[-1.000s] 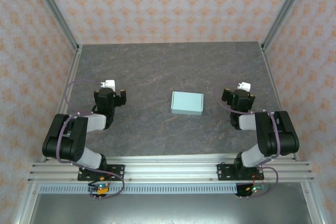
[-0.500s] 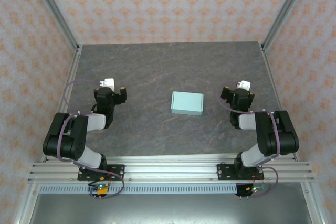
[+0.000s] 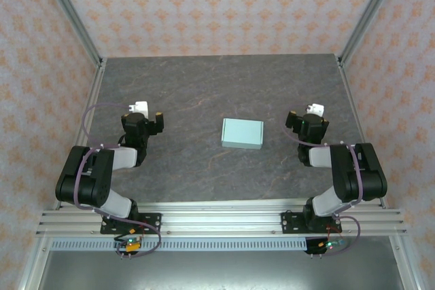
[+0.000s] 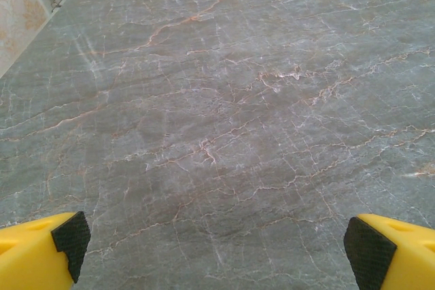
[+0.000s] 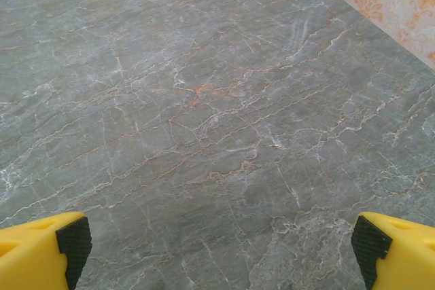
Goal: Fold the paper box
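Note:
The paper box [image 3: 242, 133] is a small shallow pale mint-blue rectangular box, lying closed on the grey marbled table in the middle of the top view. My left gripper [image 3: 140, 115] sits well to its left and my right gripper [image 3: 313, 117] well to its right, neither touching it. In the left wrist view the left gripper [image 4: 221, 252] stands open, its yellow black-padded fingertips [image 4: 68, 239] far apart over bare table. In the right wrist view the right gripper [image 5: 221, 242] is likewise open, with fingertips [image 5: 370, 239] wide and nothing between them.
The table [image 3: 204, 86] is walled by patterned panels at the back and sides, with metal posts [image 3: 68, 11] at the corners. An aluminium rail [image 3: 217, 219] carrying both arm bases runs along the near edge.

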Robot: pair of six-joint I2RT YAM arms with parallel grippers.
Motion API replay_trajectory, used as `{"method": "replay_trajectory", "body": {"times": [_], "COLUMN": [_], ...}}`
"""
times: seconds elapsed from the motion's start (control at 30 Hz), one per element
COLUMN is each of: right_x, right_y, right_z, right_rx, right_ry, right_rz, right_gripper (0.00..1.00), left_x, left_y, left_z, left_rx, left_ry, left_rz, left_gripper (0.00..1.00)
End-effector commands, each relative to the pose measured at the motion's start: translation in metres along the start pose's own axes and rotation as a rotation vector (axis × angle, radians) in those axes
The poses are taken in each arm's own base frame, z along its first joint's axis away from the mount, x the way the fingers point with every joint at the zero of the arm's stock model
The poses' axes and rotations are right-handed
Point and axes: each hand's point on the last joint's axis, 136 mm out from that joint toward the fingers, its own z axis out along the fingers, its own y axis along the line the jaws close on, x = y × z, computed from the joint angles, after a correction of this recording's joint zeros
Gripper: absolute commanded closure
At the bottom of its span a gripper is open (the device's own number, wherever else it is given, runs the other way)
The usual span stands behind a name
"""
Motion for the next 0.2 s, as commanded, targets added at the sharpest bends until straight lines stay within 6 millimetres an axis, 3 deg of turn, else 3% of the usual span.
{"method": "replay_trajectory", "body": {"times": [0.0, 0.17], "right_x": [-0.01, -0.0105], "right_y": [0.0054, 0.005], "right_z": [0.0013, 0.0004], "right_rx": [-0.023, -0.023], "right_ry": [-0.021, -0.025], "right_rz": [0.011, 0.012], "right_gripper": [0.01, 0.01], "left_x": [-0.0092, -0.0092], "left_y": [0.0017, 0.0018], "left_z": [-0.0003, -0.0003], "left_rx": [-0.003, -0.003], "left_ry": [-0.034, -0.034], "left_rz": [-0.021, -0.021], "left_gripper": [0.0, 0.0]}}
